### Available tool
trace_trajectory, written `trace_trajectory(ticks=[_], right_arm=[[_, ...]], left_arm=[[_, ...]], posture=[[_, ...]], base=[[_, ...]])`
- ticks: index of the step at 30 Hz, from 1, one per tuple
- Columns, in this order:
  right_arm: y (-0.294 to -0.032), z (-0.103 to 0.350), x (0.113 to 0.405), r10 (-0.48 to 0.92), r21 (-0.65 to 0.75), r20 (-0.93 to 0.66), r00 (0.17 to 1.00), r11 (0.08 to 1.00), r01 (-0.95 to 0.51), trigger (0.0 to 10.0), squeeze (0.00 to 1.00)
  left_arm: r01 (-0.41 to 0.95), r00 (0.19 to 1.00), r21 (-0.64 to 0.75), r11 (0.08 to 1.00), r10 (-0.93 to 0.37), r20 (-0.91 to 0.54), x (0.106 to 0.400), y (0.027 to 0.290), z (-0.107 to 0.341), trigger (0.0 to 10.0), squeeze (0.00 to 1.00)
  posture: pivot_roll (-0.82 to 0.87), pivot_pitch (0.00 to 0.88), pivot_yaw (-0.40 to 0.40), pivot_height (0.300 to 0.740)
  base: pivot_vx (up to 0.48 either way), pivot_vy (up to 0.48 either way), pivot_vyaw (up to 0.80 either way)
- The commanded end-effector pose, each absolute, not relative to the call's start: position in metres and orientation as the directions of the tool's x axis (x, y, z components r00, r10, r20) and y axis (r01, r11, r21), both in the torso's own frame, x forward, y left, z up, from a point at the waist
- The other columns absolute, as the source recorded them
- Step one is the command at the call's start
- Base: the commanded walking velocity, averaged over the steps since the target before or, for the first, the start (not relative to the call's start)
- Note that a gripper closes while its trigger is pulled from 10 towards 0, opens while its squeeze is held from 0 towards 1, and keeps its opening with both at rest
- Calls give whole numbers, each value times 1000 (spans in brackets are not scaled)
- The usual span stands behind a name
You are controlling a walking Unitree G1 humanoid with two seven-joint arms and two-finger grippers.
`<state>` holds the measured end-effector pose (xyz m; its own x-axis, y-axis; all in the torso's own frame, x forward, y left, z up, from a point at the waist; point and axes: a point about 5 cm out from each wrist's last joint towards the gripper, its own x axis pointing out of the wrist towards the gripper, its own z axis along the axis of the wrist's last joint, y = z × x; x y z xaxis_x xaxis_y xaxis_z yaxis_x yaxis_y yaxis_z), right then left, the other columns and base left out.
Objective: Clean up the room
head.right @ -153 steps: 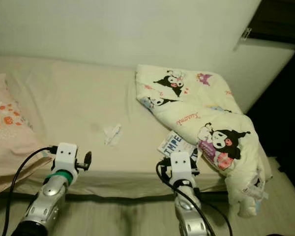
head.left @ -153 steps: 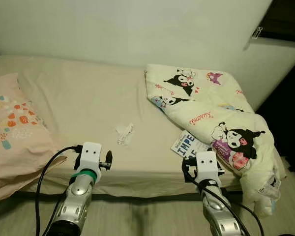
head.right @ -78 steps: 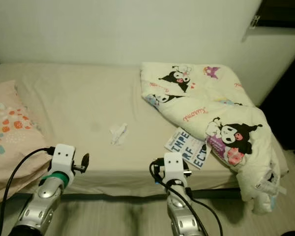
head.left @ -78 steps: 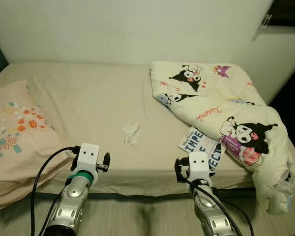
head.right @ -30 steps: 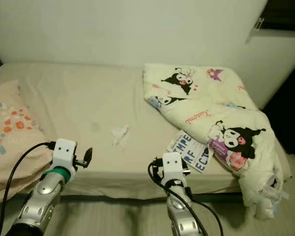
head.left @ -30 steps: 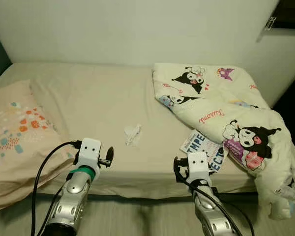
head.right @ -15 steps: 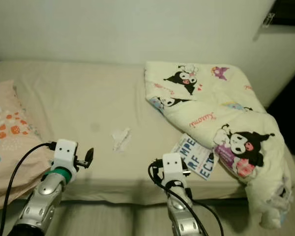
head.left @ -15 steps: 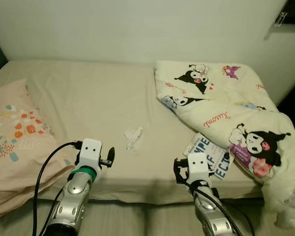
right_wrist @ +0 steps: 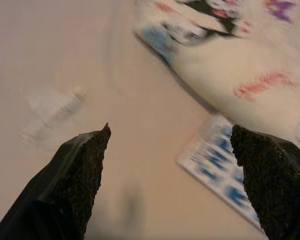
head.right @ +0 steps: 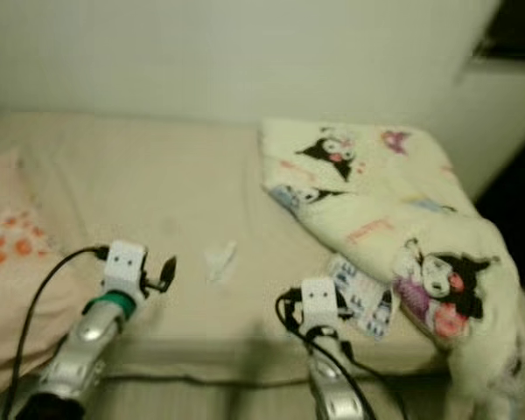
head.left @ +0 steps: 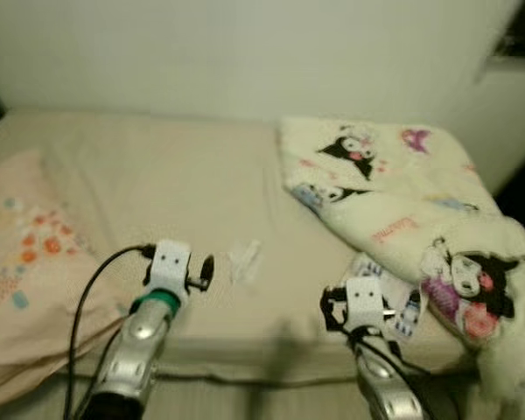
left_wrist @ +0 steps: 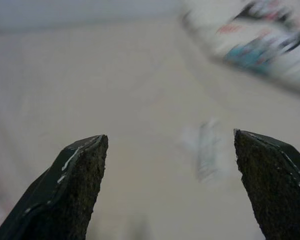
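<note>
**Cleanup barely begun: clutter still on the bed**

Nothing picked up yet, judging by how things lie. Bed [head.left: 140, 175] taken as the landmark throughout. Near the middle of its front half, a crumpled white wrapper [head.left: 245, 260], lying flat on the sheet and touched by nothing. Toward the bed's right end, a rumpled blanket [head.left: 394, 201] with cartoon prints, heaped and spilling over the front right corner. Half tucked under the blanket's near edge, a booklet [head.right: 360, 302] with blue lettering, close to the bed's front edge. At the bed's left end, a patterned pillow [head.left: 26, 262], sagging over the front edge.

Left tool [left_wrist: 170, 150] held high in front of the bed's front edge, fingers [left_wrist: 70, 185] wide apart and empty, aimed at the wrapper, well short of it. Right tool [right_wrist: 170, 145] also at the front edge, fingers spread and empty, looking down on the sheet between wrapper and booklet, touching neither.

Head views blurred, so fine detail of the wrapper not to be made out.

Left to do, by this reading: wrapper to be lifted off, booklet to be pulled free and put away, blanket to be straightened, pillow to be squared up. Wrapper probably the nearest first pick for the left tool.
</note>
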<state>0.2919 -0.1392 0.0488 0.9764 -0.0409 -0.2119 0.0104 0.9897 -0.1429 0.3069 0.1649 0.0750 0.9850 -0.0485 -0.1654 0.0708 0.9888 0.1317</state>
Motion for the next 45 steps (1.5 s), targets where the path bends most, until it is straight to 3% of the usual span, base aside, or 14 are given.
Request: trace_trajectory(ticks=[1, 15, 30, 45], right_arm=[[-143, 42, 287, -52, -148, -239, 970, 989, 16, 10000, 0], [-144, 43, 288, -56, -140, -236, 970, 990, 23, 10000, 0], [-149, 47, 287, -66, -82, -234, 970, 995, 48, 10000, 0], [-156, 46, 284, -64, -36, -248, 967, 998, 57, 10000, 0]], left_arm=[[73, 983, 118, 990, -51, -175, 307, 163, 73, 10000, 0], [74, 983, 122, 990, -52, -174, 307, 162, 74, 10000, 0], [88, 981, 127, 988, -64, -181, 308, 156, 72, 10000, 0], [80, 980, 125, 989, -55, -192, 307, 157, 69, 10000, 0]], posture=[[31, 0, 39, 740], [31, 0, 47, 740], [21, 0, 61, 740], [11, 0, 65, 665]], base=[[289, 0, 0], [284, 0, 0], [0, 0, 0], [0, 0, 0]])
